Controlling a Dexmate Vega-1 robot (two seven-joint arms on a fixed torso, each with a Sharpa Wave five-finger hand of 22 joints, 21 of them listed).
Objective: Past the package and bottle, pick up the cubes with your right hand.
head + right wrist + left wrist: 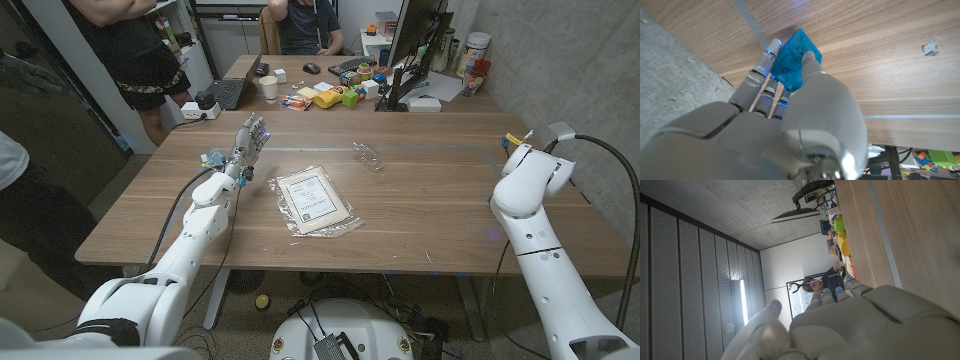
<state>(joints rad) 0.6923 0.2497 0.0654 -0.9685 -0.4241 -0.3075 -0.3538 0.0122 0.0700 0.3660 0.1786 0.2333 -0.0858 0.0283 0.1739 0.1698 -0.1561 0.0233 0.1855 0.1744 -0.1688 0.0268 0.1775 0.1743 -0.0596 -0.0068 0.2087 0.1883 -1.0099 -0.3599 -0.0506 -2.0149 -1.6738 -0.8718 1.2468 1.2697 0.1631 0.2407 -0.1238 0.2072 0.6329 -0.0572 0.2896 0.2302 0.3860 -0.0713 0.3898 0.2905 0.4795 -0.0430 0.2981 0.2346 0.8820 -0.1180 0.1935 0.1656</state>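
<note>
We see our right hand (790,125) in the right wrist view with its fingers (757,75) and thumb closed on a translucent blue cube (794,59), held just over the wooden table (880,65). In the head view the right arm (535,220) reaches to the table's right edge, and a small blue and yellow glimpse of the hand's area shows at the wrist (513,138); the hand itself is hidden behind the arm there.

Our left hand (249,138) is held level above the left part of the wooden table (430,200), its fingers apart and pointing toward the table's far end, holding nothing. In the left wrist view its pale back (855,325) shows beside the tabletop.

A flat clear plastic package with a white printed card inside (313,202) lies at the table's middle. A crumpled clear plastic bottle (367,155) lies beyond it, well apart from both hands. At the far end sit a laptop (230,90), a white paper cup (269,88), and a cluster of small yellow and green toys (335,97). People stand and sit behind the table.
</note>
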